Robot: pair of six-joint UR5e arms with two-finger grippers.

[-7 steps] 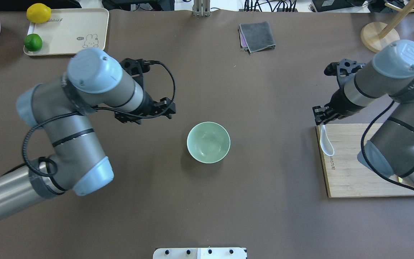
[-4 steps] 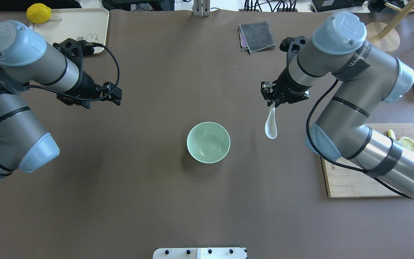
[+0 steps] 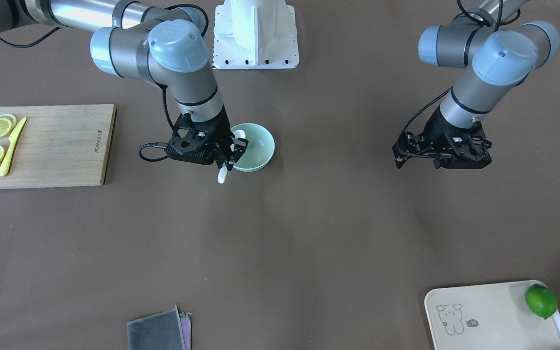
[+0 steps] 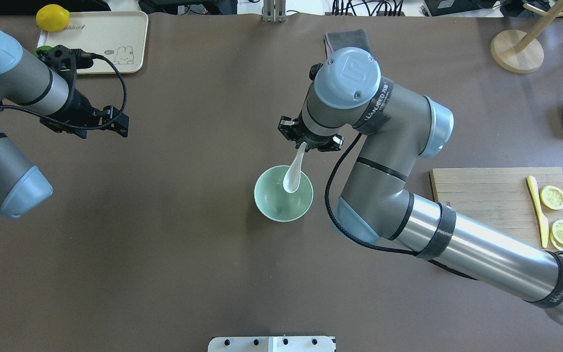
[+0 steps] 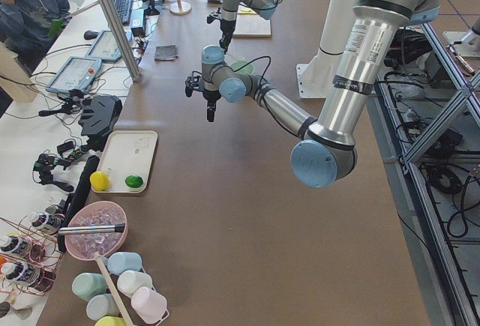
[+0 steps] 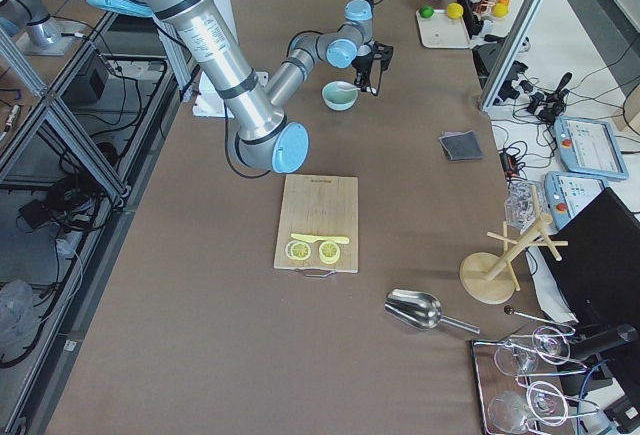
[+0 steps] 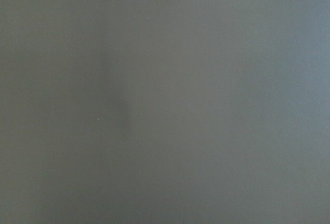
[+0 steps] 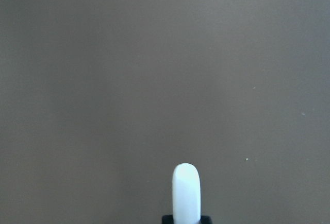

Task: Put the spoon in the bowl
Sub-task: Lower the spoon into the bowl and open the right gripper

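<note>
The white spoon (image 4: 292, 177) hangs tilted from my right gripper (image 4: 305, 142), which is shut on its handle. The scoop lies over the inside of the mint-green bowl (image 4: 274, 205) at the table's middle; I cannot tell if it touches. In the front-facing view the right gripper (image 3: 225, 156) stands at the bowl's (image 3: 262, 148) rim, with the scoop (image 3: 238, 133) inside and the handle end (image 3: 221, 177) sticking out. The right wrist view shows only the handle tip (image 8: 185, 192) over bare table. My left gripper (image 4: 117, 122) is open and empty far to the left, also seen in the front-facing view (image 3: 441, 156).
A wooden cutting board (image 4: 487, 215) with lemon slices and a yellow knife (image 4: 537, 210) lies at the right. A grey cloth (image 4: 347, 35) sits behind the right arm. A tray (image 4: 110, 41) with a lemon (image 4: 53, 17) is at the far left.
My right arm has carried the spoon from the cutting board leftward to over the bowl. My left arm has drawn back to the left, away from the bowl.
</note>
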